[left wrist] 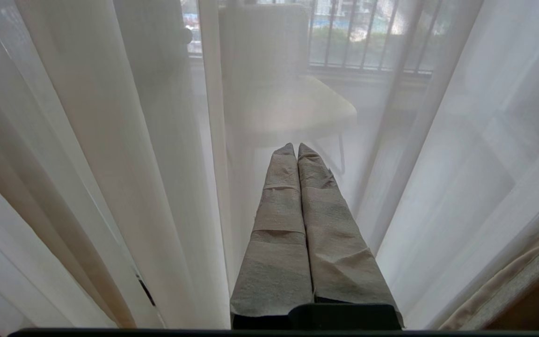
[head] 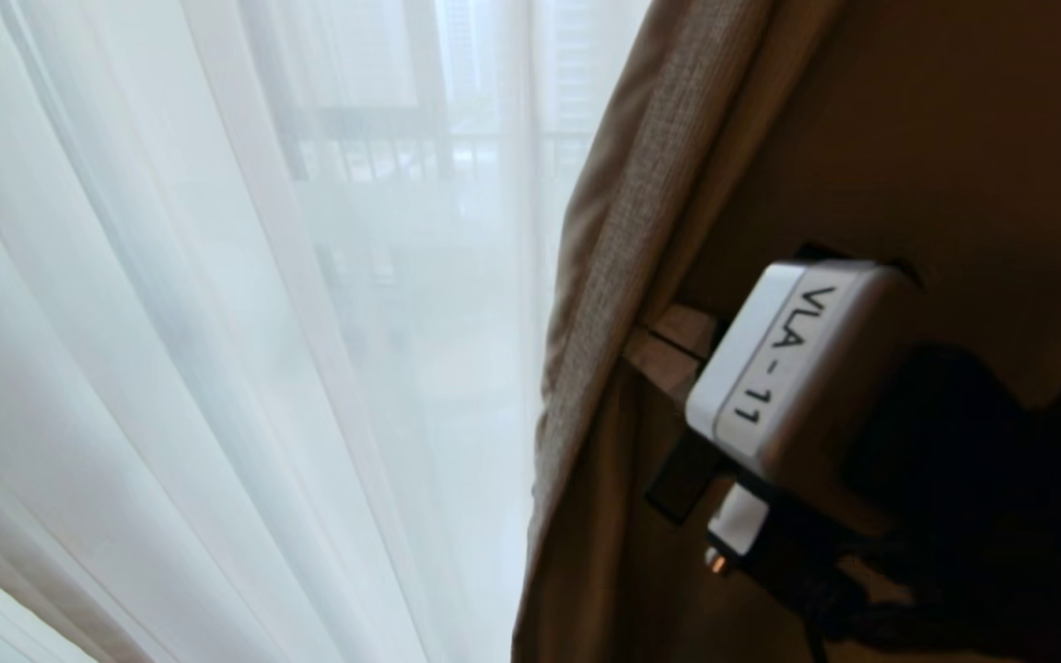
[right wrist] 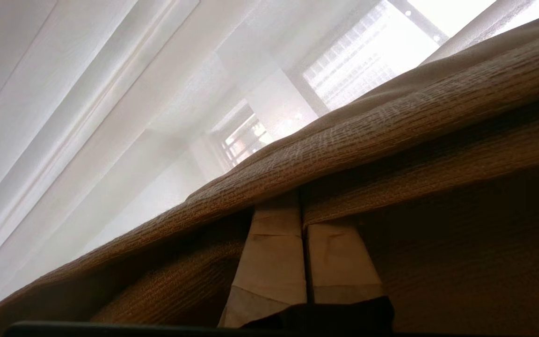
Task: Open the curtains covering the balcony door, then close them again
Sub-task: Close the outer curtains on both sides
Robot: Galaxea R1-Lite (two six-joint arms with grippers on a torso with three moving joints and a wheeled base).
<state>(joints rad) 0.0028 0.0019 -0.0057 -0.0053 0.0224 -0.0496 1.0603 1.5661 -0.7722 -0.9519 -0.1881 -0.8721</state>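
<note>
my right pincer (head: 669, 354) is clamped narrow on the edge fold of the thick beige drape (head: 623, 276) at the right of the scene, with the white sheers (head: 217, 322) hanging across the left and middle and the balcony railing only a blur behind them. the left pincer (left wrist: 296, 150) is pressed together on nothing, pointing at the sheers. i judge the risk is the woven hem slipping from so slim a bite if i drag sideways; no containers in view.
</note>
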